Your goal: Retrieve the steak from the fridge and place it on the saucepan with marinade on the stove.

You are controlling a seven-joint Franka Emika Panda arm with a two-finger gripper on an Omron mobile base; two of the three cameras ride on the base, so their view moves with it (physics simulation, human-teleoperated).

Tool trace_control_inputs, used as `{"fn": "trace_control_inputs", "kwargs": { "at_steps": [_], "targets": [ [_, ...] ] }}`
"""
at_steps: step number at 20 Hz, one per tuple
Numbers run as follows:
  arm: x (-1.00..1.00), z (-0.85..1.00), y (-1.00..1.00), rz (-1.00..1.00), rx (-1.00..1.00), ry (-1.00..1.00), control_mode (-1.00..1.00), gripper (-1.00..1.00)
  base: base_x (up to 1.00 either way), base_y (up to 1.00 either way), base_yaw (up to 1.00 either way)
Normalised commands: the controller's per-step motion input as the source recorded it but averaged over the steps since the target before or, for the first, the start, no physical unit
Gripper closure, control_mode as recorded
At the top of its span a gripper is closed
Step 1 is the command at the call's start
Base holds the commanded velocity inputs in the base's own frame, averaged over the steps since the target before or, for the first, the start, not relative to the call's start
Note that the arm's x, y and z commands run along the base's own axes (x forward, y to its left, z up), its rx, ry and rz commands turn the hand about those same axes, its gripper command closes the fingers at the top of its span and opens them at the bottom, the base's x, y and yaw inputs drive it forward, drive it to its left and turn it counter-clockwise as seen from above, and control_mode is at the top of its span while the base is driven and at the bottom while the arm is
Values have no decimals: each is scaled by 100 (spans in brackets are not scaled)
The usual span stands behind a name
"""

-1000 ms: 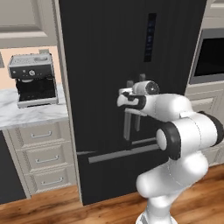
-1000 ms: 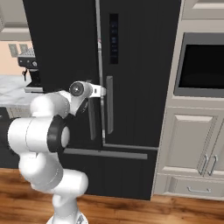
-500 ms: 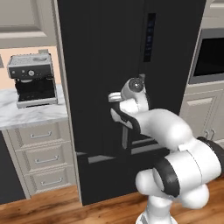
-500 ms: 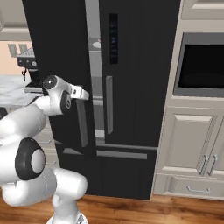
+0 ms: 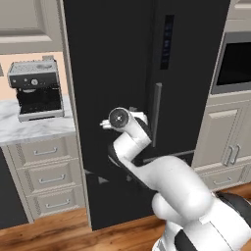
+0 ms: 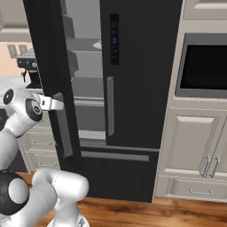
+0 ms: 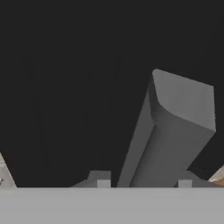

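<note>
Fingertips (image 7: 103,183) sit at the bottom of the hand view, one on each side of the grey bar handle (image 7: 168,144) of the fridge door, with a sliver of gap beside the bar, so the jaws look slightly parted around it, not clamped tight. In the right base view the gripper (image 6: 56,103) is at the left-middle of the frame, right at the top of that same handle (image 6: 64,133).

Past it, the left door (image 6: 48,75) of the fridge (image 6: 142,80) stands swung out, and the grey shelves (image 6: 86,44) show through the opening in the upper middle. Something pale lies on an upper shelf near the door edge; I cannot tell whether it is the steak. The right door is shut.

So the opening step looks still under way. Left to do after it, by my reckoning: letting go of the handle, reaching in, finding and taking the steak, then carrying it over to the saucepan on the stove.

In the left base view a coffee machine (image 5: 38,89) sits on the counter (image 5: 29,128) at the upper left.
</note>
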Motion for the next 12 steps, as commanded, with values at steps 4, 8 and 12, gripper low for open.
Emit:
{"fn": "trace_control_inputs", "kwargs": {
  "at_steps": [4, 8, 12],
  "targets": [
    [-62, -5, 100, -12, -8, 2, -100, 100, 0, 0, 0],
    [-48, 0, 98, -8, -7, 12, -100, -100, 0, 0, 0],
    [-86, 23, -10, -5, -1, 2, -100, -100, 0, 0, 0]
  ]
}}
